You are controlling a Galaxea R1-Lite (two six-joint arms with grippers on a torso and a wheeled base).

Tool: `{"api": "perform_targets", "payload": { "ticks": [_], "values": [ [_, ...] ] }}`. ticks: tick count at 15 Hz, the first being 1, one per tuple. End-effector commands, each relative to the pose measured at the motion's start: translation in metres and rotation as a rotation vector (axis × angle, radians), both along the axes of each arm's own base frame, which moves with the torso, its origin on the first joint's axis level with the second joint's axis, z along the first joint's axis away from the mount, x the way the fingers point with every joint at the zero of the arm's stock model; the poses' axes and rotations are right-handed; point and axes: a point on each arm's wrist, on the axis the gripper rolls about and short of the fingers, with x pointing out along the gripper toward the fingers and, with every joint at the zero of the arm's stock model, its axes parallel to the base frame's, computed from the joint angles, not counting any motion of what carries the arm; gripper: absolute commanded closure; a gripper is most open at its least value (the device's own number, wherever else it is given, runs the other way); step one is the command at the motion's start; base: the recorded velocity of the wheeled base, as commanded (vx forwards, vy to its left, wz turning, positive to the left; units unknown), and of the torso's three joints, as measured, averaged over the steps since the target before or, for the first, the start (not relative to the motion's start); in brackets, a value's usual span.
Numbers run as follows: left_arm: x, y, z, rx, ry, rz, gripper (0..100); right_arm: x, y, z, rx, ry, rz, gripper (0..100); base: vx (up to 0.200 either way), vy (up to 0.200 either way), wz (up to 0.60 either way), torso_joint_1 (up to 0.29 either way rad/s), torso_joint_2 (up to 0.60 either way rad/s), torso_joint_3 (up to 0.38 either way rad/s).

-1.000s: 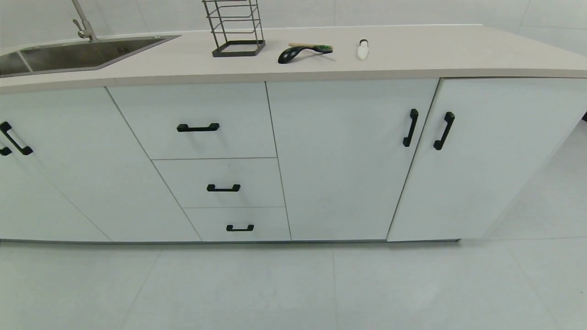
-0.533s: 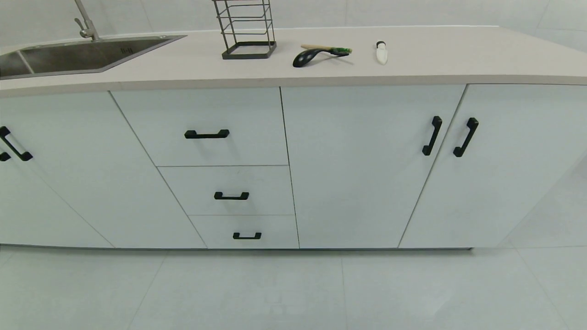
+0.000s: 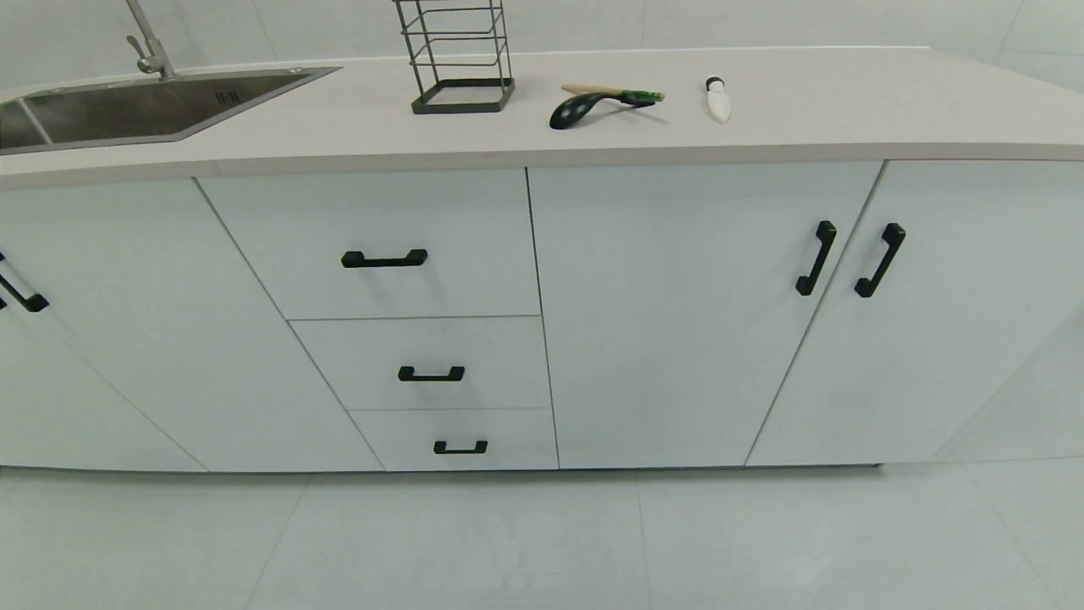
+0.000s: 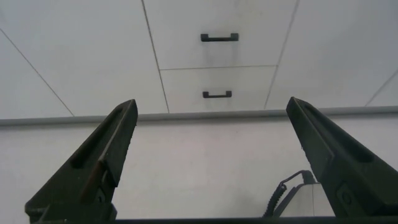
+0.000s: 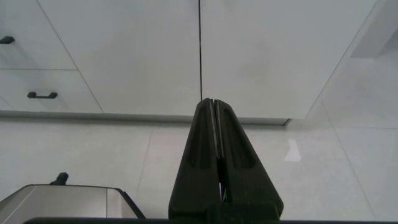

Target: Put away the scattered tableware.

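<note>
On the beige countertop [image 3: 847,93] lie a black spoon [image 3: 584,105], a wooden-handled utensil with a green band [image 3: 614,91] touching it, and a small white utensil with a black cap [image 3: 717,98]. A black wire rack [image 3: 460,55] stands on the counter to their left. My left gripper [image 4: 211,107] is open, low above the floor and facing the lower drawers [image 4: 217,87]. My right gripper [image 5: 214,109] is shut with nothing in it, pointing at the seam between two cabinet doors [image 5: 199,56].
A steel sink [image 3: 127,106] with a tap [image 3: 144,42] sits at the counter's left end. White cabinet fronts with black handles, drawer handles [image 3: 384,258] and door handles [image 3: 815,257], stand below the counter. Grey tiled floor [image 3: 542,542] lies in front.
The head camera has shifted: the whole counter now sits lower and further right in the picture. The tableware itself has not moved on the counter.
</note>
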Motion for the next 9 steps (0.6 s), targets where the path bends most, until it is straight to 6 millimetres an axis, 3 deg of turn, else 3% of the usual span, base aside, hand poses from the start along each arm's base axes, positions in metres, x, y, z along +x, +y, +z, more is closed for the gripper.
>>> {"api": "perform_targets", "payload": {
  "ticks": [1, 2, 8, 9],
  "values": [
    [0.0000, 0.0000, 0.0000, 0.001, 0.000, 0.001, 0, 0.0002, 0.0000, 0.0001, 0.000, 0.002, 0.001, 100, 0.200, 0.000, 0.00, 0.007, 0.00, 0.002],
    [0.0000, 0.0000, 0.0000, 0.001, 0.000, 0.003, 0, 0.0002, 0.0000, 0.0001, 0.000, 0.002, 0.001, 100, 0.200, 0.000, 0.00, -0.007, 0.00, 0.007],
    [0.0000, 0.0000, 0.0002, 0.001, -0.002, 0.004, 0, 0.0002, 0.0000, 0.0001, -0.003, 0.002, 0.002, 100, 0.000, 0.000, 0.00, 0.000, 0.00, 0.000],
    [0.0000, 0.0000, 0.0002, 0.001, -0.002, 0.004, 0, 0.0002, 0.0000, 0.0001, -0.002, 0.002, 0.001, 100, 0.200, 0.000, 0.00, -0.002, 0.00, 0.002]
  ]
}}
